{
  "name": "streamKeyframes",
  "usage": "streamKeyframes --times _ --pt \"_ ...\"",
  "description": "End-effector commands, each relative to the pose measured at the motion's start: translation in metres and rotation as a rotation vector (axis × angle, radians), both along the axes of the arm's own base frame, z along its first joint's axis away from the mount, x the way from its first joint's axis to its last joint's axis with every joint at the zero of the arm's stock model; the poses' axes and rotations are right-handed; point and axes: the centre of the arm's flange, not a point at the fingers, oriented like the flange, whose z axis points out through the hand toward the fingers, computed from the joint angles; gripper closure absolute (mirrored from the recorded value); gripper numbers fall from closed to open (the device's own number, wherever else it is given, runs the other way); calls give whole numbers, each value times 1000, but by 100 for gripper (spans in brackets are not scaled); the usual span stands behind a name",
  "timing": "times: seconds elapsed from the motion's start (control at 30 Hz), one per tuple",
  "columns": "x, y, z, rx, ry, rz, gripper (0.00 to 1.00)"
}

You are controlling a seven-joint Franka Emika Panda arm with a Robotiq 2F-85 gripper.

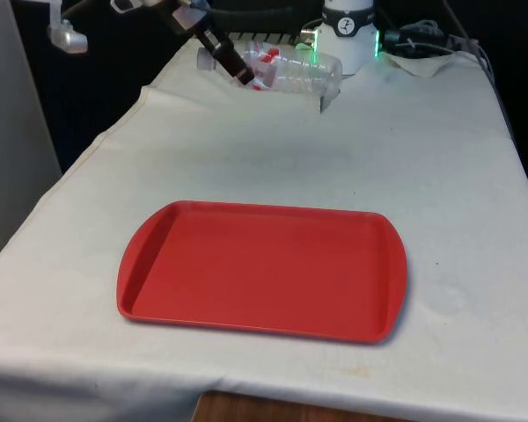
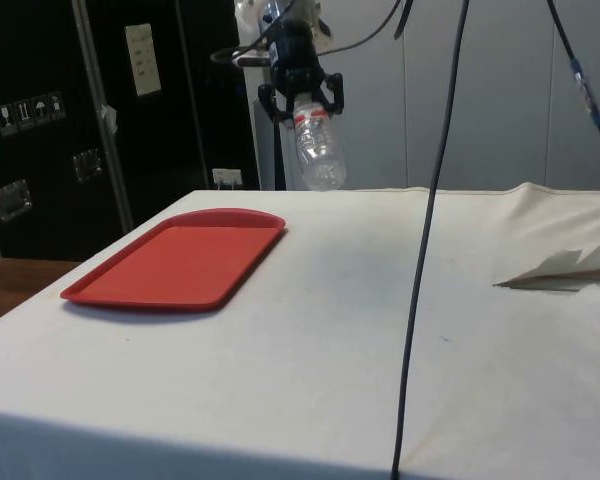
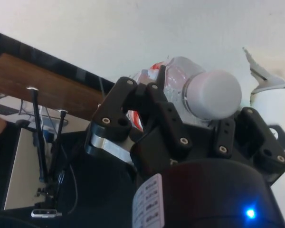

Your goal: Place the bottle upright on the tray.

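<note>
Red tray [image 1: 262,271] lying nearest you on the desk [image 1: 440,158], your pincer [image 2: 302,100] pinching the clear bottle [image 2: 318,150] by its neck, holding it tilted in the air, well beyond the tray's far edge.

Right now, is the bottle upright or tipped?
Tipped. The bottle hangs in the air, slanting, the claw shut on its neck, cap end up. It is not over the red tray.
</note>
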Motion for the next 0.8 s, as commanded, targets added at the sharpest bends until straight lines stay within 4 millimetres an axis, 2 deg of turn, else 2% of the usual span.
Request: streamKeyframes --times 0.0,0.03,0.23,0.33,0.37,0.4,0.6,0.7,0.77 --pt "0 0 2 2 0 0 69" --pt "-1 0 10 1 1 -1 69" --pt "-1 0 25 4 3 0 69" --pt "-1 0 31 6 4 1 69" --pt "0 -1 26 6 0 2 69" --pt "-1 0 35 7 5 3 69" --pt "0 -1 51 13 8 3 69" --pt "1 -1 49 14 6 5 69" --pt "0 -2 59 15 8 4 69"
